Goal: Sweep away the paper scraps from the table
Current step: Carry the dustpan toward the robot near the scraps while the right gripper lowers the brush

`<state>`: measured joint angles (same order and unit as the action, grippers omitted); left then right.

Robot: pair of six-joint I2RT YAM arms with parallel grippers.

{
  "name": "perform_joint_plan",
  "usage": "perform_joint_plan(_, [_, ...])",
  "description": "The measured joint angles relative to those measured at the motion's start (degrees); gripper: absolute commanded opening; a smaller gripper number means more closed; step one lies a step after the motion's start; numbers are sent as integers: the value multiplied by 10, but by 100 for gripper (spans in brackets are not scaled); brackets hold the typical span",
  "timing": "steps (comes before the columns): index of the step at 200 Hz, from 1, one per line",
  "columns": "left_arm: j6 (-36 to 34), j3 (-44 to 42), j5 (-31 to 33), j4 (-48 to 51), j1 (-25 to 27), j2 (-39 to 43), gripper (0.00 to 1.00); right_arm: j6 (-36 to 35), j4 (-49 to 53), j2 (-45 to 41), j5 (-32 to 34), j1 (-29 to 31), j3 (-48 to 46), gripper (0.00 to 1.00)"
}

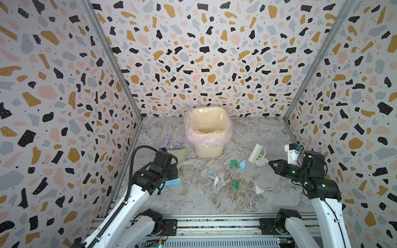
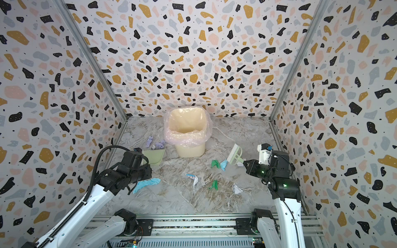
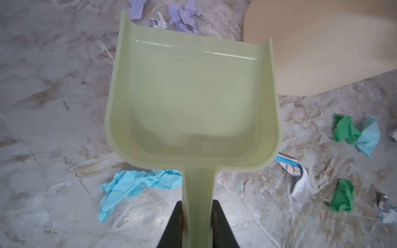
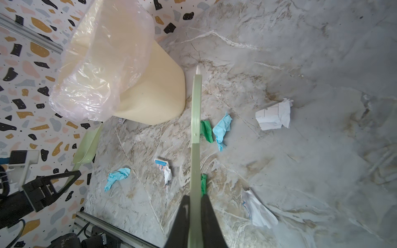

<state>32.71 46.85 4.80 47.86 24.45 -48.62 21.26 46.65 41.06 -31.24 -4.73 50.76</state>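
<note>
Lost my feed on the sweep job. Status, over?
Left gripper shut on dustpan handle, right gripper shut on brush handle. Paper scraps scattered on table, dustpan empty. Bin stands close beside dustpan.

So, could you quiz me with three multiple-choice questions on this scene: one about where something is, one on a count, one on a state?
1. Where do the purple scraps lie relative to the bin?
A. inside it
B. on the table, just left of it in both top views
C. stuck to the wall

2. How many green scraps are on the table?
A. two
B. five
C. none

3. The dustpan held by the left gripper is:
A. full of paper
B. upside down
C. empty

Answers:
1 B: they sit on the marble beside the bin.
2 A: one lies near the brush, one nearer the front.
3 C: the left wrist view shows its bare inside.
</note>
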Motion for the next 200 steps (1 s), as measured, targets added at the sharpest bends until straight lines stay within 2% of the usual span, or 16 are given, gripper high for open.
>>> perform_joint_plan(64, [24,0,-71,47,126,19,0,-26,54,30,31,24,23,0])
perform_joint_plan(100, [43,14,-71,37,250,-15,0,-24,85,43,66,64,32,0])
perform_joint_plan(114, [45,26,-63,25,311,-51,0,-24,102,51,82,74,37,0])
perform_joint_plan(143, [36,46,-52,3,397,-118,0,-26,141,68,118,88,66,0])
perform_joint_plan(169, [7,70,-43,-6,439,-167,0,-27,173,81,163,110,101,0])
perform_joint_plan(200, [-37,85,-40,-18,460,-211,0,-16,194,100,202,176,128,0])
